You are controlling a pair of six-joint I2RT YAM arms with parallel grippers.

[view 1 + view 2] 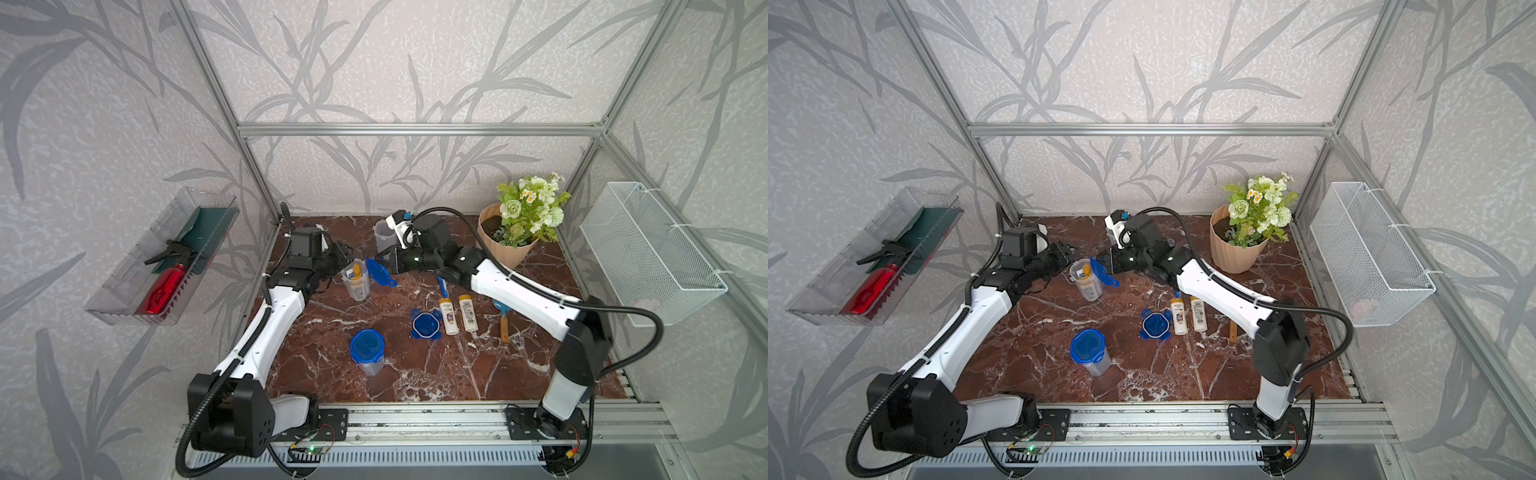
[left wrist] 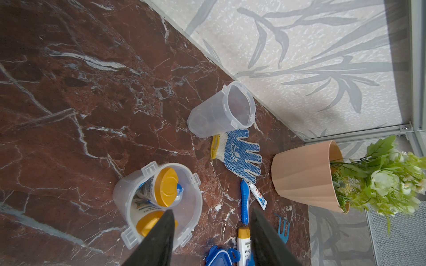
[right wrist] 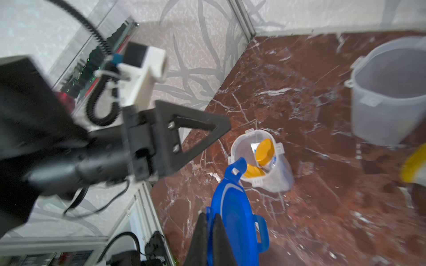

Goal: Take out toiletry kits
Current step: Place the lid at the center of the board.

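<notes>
1 kit (image 1: 449, 318) out on counter (image 1: 415, 374); R pincer (image 3: 208, 232) clamps blue lid (image 3: 232, 207), L pincer (image 2: 211, 211) open, empty, by full 2nd cup (image 2: 122, 198); 3rd cup (image 1: 367, 351) still lidded.

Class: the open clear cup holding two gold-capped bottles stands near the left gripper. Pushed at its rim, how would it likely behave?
The cup probably tips: it is tall and narrows toward its base. Its bottles crowd one side, so it may topple that way. Pushed low, it might slide on the glossy marble table instead.
</notes>
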